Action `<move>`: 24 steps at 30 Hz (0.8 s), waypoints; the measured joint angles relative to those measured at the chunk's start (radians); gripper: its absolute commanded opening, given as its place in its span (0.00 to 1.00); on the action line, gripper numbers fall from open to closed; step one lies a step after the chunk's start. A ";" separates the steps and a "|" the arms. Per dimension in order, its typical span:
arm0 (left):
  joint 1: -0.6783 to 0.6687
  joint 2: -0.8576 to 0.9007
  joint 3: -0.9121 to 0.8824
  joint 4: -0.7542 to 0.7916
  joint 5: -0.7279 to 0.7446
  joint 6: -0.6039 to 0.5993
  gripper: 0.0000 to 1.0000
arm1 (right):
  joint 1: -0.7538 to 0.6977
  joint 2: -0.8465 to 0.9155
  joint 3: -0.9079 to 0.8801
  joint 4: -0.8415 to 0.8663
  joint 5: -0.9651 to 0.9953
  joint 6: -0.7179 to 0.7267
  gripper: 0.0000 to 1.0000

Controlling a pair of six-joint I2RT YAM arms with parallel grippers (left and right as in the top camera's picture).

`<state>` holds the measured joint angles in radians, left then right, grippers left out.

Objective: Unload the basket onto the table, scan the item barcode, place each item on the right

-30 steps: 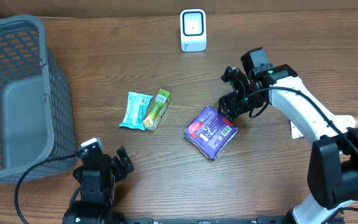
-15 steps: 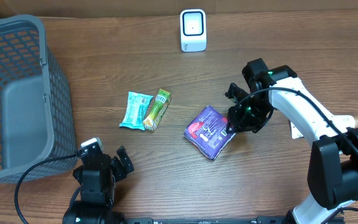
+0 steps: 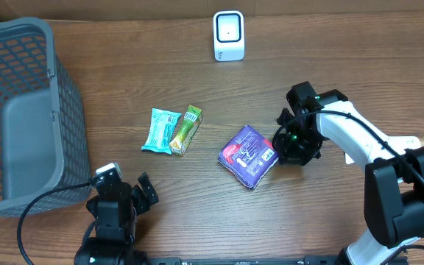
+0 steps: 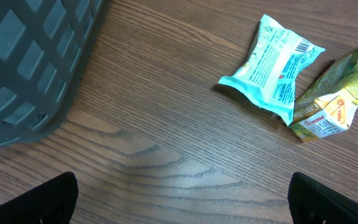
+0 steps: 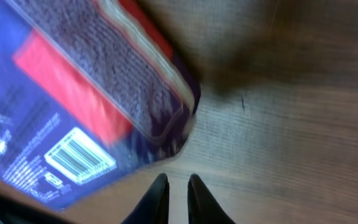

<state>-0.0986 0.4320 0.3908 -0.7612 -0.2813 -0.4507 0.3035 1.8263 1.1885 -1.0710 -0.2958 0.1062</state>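
Wooden table [image 3: 197, 213]: your right gripper [image 5: 178, 180] is low beside the purple packet [image 3: 249, 154].
From overhead, you see the purple packet lying flat near the table's middle, with the right gripper just beside its 3 o'clock edge. In your right wrist view its corner sits at about 11 o'clock from the fingertips, just beyond them; whether it touches them you cannot tell. Those jaws are nearly together, with only a thin slit of bare wood between and nothing pinched. The packet is purple-blue with a red band [image 5: 67, 81] and a white barcode label [image 5: 79, 155] facing the camera. Your left gripper [image 4: 182, 199] hovers at the table's 7 o'clock, jaws spread wide and empty, with a teal packet [image 4: 272, 65] and a green packet [image 4: 337, 93] ahead. A white scanner [image 3: 228, 35] stands at 12 o'clock.
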 measured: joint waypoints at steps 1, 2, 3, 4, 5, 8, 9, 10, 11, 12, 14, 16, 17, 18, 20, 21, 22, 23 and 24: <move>0.000 0.000 0.000 0.000 0.000 0.000 1.00 | 0.000 0.000 -0.002 0.019 0.001 0.013 0.13; 0.000 0.000 0.000 0.000 0.000 0.000 0.99 | 0.000 0.000 -0.005 0.039 0.002 0.026 0.13; 0.000 0.000 0.000 0.000 0.000 0.000 0.99 | 0.000 0.000 -0.006 0.056 0.005 0.040 0.13; 0.000 0.000 0.000 0.000 0.000 0.000 0.99 | 0.000 0.000 -0.009 0.081 0.006 0.052 0.13; 0.000 0.000 0.000 0.000 0.000 0.000 1.00 | 0.002 0.000 -0.014 0.116 0.008 0.067 0.13; 0.000 0.000 0.000 0.000 0.000 0.000 1.00 | 0.005 0.000 -0.027 0.281 0.012 0.111 0.13; 0.000 0.000 0.000 0.000 0.000 0.000 1.00 | 0.005 0.000 -0.029 0.344 0.011 0.123 0.13; 0.000 0.000 0.000 0.000 0.000 0.000 1.00 | 0.005 0.000 -0.029 0.422 0.011 0.132 0.12; 0.000 0.000 0.000 0.000 0.000 0.000 1.00 | 0.006 0.000 -0.029 0.485 0.007 0.140 0.11; 0.000 0.000 0.000 0.000 0.000 0.000 1.00 | 0.006 0.000 -0.030 0.563 -0.007 0.148 0.11; 0.000 0.000 0.000 0.000 0.000 0.000 1.00 | 0.006 0.000 -0.030 0.686 -0.050 0.161 0.11; 0.000 0.000 0.000 0.000 0.000 0.000 1.00 | 0.007 0.000 -0.029 0.764 -0.114 0.166 0.11; 0.000 0.000 0.000 0.000 0.000 0.000 0.99 | 0.008 0.000 -0.029 0.777 -0.152 0.169 0.13; 0.000 0.000 0.000 0.000 0.000 0.000 1.00 | 0.010 0.000 -0.028 0.769 -0.180 0.172 0.18; 0.000 0.000 0.000 0.000 0.000 0.000 1.00 | 0.012 0.000 -0.023 0.705 -0.227 0.181 0.25; 0.000 0.000 0.000 0.000 0.000 0.000 1.00 | 0.014 0.000 -0.021 0.667 -0.246 0.182 0.30; 0.000 0.000 0.000 0.000 0.000 0.000 1.00 | 0.016 0.000 -0.016 0.629 -0.260 0.183 0.34; 0.000 0.000 0.000 0.000 0.000 0.000 1.00 | 0.020 -0.001 -0.010 0.592 -0.274 0.180 0.37; 0.000 0.000 0.000 0.000 0.000 0.000 0.99 | 0.024 -0.003 -0.007 0.571 -0.281 0.183 0.40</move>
<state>-0.0986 0.4320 0.3908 -0.7612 -0.2813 -0.4507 0.3275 1.8229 1.1812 -0.4995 -0.5770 0.2893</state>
